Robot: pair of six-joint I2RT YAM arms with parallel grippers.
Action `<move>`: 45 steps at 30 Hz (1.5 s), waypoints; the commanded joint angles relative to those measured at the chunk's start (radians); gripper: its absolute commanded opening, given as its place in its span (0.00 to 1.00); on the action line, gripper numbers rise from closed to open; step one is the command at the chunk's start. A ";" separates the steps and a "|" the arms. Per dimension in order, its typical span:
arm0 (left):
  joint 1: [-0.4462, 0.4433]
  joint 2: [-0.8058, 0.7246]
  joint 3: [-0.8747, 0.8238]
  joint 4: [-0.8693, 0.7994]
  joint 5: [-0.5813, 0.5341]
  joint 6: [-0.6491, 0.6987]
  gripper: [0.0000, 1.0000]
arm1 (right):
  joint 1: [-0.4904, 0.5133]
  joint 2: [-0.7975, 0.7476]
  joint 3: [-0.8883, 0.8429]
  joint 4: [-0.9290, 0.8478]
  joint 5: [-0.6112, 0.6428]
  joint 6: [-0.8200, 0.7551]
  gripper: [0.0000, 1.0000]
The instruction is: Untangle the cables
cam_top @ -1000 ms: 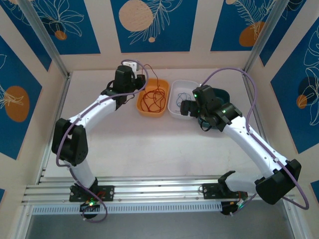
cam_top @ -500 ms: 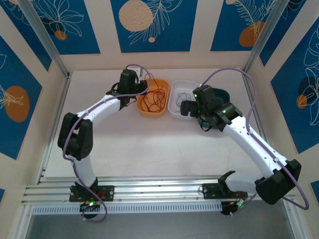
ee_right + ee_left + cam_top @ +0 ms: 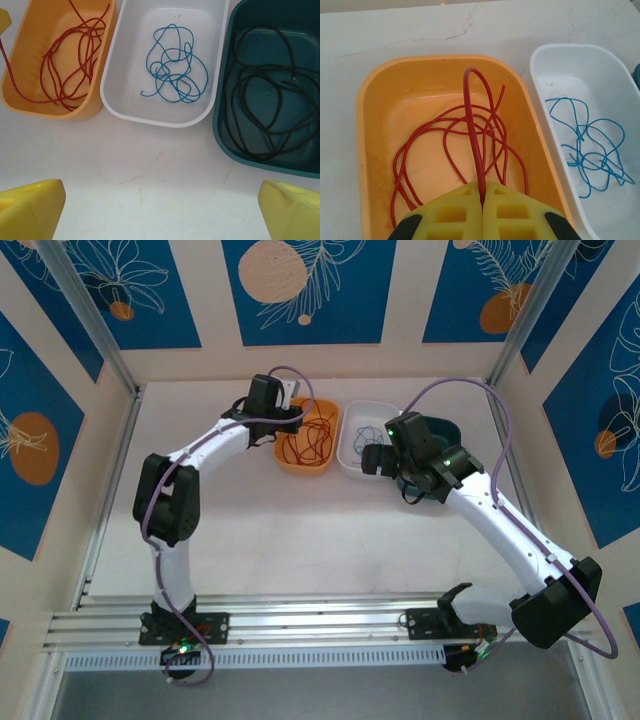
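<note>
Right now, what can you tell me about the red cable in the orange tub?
The red cable is a thin, smooth, bendy-looking wire. Most of it lies in loose, overlapping loops on the floor of the orange tub. One stretch rises off the pile as a tall, narrow arch, and the left hand pinches that stretch between its shut yellow pads. As far as I can see, it touches only the tub and those pads.

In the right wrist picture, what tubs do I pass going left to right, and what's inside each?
Orange tub with red cable → white tub with blue cable → teal tub with black cable.
</note>
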 commanded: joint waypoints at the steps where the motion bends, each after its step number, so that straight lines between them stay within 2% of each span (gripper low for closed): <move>1: 0.021 0.041 0.061 -0.079 0.050 0.046 0.00 | -0.004 0.002 -0.010 -0.009 -0.018 0.015 0.99; 9: 0.024 0.142 0.188 -0.193 0.060 0.119 0.00 | -0.004 0.016 -0.010 0.002 -0.033 0.018 0.99; 14: 0.024 0.189 0.239 -0.228 0.053 0.154 0.06 | -0.003 0.024 -0.011 0.005 -0.039 0.021 0.99; 18: 0.025 0.207 0.272 -0.261 0.033 0.162 0.20 | -0.003 0.027 -0.009 0.005 -0.040 0.021 0.99; 28: 0.024 0.160 0.251 -0.217 0.012 0.123 0.58 | -0.003 0.039 -0.001 0.010 -0.036 0.018 0.99; 34: 0.023 0.145 0.225 -0.168 -0.009 0.086 0.67 | -0.003 0.040 -0.002 0.013 -0.040 0.019 0.99; 45: -0.002 0.142 0.219 -0.153 0.005 0.068 0.71 | -0.004 0.033 -0.003 0.008 -0.029 0.019 0.99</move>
